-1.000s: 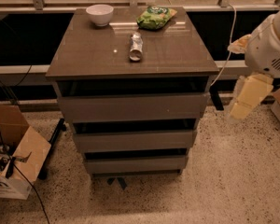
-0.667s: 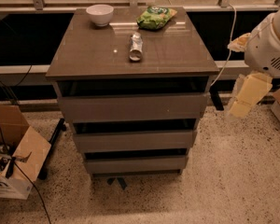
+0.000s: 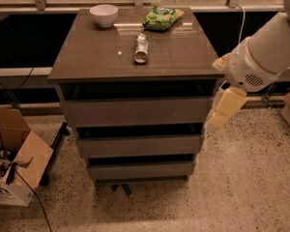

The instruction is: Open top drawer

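Note:
The top drawer (image 3: 137, 111) is the widest of three grey-brown handleless fronts in the cabinet, just under the tabletop, with a dark gap above it. Its front sits only slightly forward of the cabinet. My gripper (image 3: 221, 111), cream-coloured, hangs from the white arm (image 3: 261, 62) at the cabinet's right edge, level with the right end of the top drawer's front. It points down and to the left. I cannot tell whether it touches the drawer.
On the cabinet top (image 3: 87, 62) stand a white bowl (image 3: 104, 14), a green snack bag (image 3: 162, 18) and a lying can (image 3: 141, 49). Two smaller drawers (image 3: 137, 145) sit below. A cardboard box (image 3: 14, 163) and cables lie at the left on the floor.
My arm and gripper have moved left, from out beside the cabinet to its right edge by the top drawer. The drawers have not moved.

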`<state>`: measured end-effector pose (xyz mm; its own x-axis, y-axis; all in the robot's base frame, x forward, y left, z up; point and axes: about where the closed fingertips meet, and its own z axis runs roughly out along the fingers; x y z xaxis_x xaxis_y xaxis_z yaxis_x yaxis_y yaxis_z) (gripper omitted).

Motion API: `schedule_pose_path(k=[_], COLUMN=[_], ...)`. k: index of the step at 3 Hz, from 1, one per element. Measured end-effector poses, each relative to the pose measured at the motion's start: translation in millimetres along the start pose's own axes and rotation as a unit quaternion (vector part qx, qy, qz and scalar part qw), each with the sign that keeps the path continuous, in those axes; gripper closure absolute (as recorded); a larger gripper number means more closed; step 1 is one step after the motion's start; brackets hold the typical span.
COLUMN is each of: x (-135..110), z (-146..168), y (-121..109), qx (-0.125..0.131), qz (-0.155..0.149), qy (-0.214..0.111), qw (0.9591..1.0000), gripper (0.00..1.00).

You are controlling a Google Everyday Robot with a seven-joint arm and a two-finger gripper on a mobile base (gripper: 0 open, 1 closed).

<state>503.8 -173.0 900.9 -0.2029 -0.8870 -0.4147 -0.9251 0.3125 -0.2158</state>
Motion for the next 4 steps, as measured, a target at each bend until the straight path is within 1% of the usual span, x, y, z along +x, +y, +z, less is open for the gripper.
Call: schedule_pose_path(k=[1,2,3,4], x=[-3,-3,-1,-2], z=[30,31,48,83], y=[-6,-7,-9,-23], qx=[-0.006,-0.004,-0.005,-0.005], qz=[0.012,0.012,0.025,0.035], qy=[-0.024,-0.026,-0.020,-0.038], qw=[0.9996,0.9996,0.9995,0.9986], gripper=[0.00,0.00,0.00,0.00])
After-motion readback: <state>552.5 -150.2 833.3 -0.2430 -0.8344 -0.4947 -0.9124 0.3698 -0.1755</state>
